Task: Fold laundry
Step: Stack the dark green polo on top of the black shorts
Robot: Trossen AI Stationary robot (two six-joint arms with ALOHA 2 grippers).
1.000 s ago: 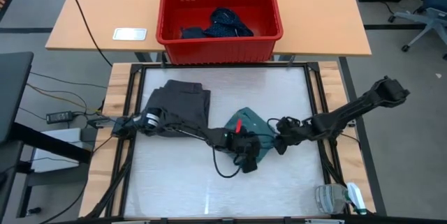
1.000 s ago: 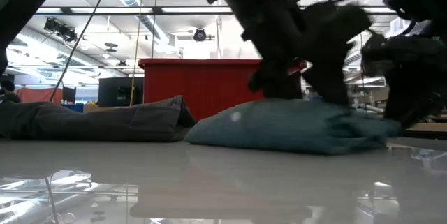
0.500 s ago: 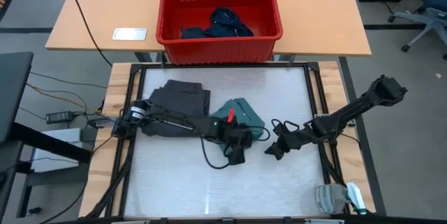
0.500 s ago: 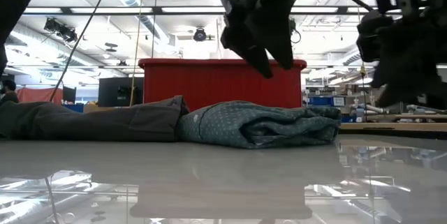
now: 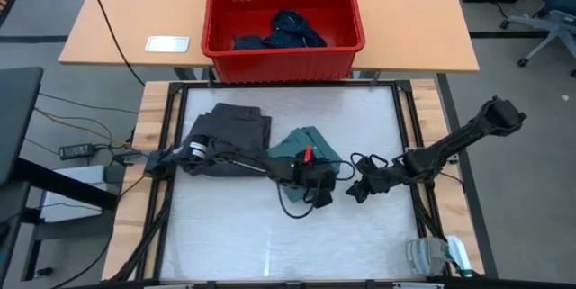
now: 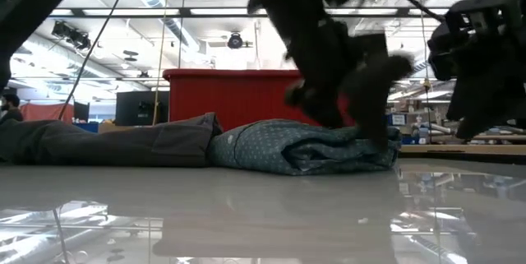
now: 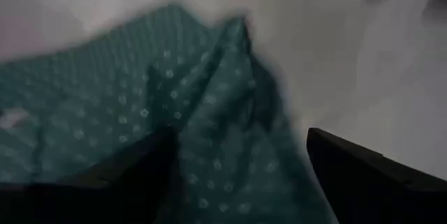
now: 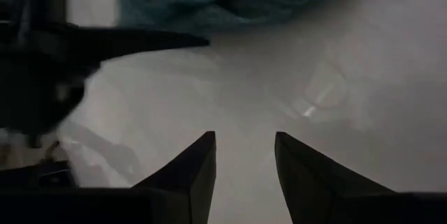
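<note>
Inside red basket (image 5: pixel 283 55) (navy laundry (image 5: pixel 292 30))

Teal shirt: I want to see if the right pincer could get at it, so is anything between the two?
Nothing lies on the bare table between the right pincer and the teal shirt. The left pincer, open, sits at the shirt's near edge, crowding that side.

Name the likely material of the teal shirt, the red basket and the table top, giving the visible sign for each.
Teal shirt: soft woven cloth, matte, finely dotted; it lies in slumped folds and creases. Red basket: probably moulded plastic; stiff, even walls with a smooth, uniform colour. Table top: hard, pale and glossy, perhaps laminate or coated board; the low view shows it mirroring the ceiling lights.
</note>
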